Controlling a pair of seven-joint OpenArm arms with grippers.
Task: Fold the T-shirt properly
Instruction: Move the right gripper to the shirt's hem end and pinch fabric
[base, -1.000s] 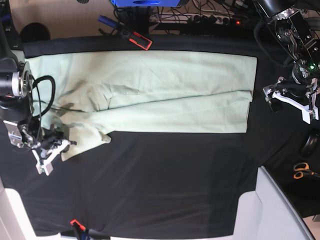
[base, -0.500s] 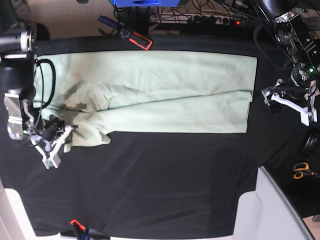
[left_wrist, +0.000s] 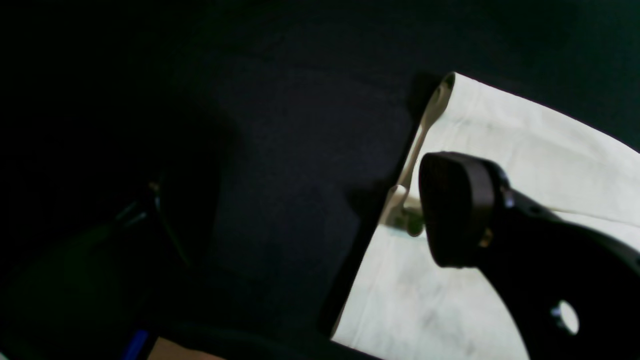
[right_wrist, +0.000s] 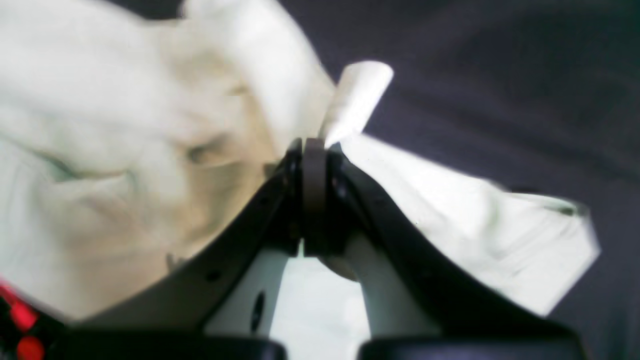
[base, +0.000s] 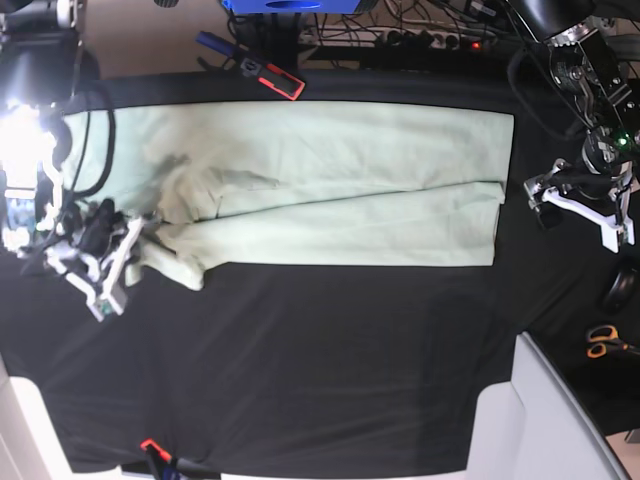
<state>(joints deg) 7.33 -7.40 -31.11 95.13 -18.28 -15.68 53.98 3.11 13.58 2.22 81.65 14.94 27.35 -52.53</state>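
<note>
A black tablecloth (base: 300, 380) is covering the table, with cables, a power strip and a small red-and-black item (base: 280, 80) lying along the far edge and a pair of orange-handled scissors (base: 603, 342) sitting off the right edge. The T-shirt (base: 330, 180) is lying across the far half of the table as a long pale green band, running almost from the left edge to near the right edge. It looks folded lengthwise already, with one layer lying over another along its length, though the left end is bunching into creases rather than lying flat.

The right tool (base: 105, 270) is working at that bunched left end near the table's left edge. In the right wrist view its jaws are pressed together on a pinch of the shirt's cloth (right_wrist: 350, 100), and the fabric around it is lifting off the table in loose folds. The left tool (base: 580, 205) is hanging over bare tablecloth just beside the shirt's right end, its jaws standing wide apart and gripping nothing; the left wrist view shows one dark finger (left_wrist: 452, 207) above the layered edge of the shirt (left_wrist: 500, 150).

By my reading the lengthwise folding is done, and the crosswise folds are what is left, with the left end apparently being carried first.
</note>
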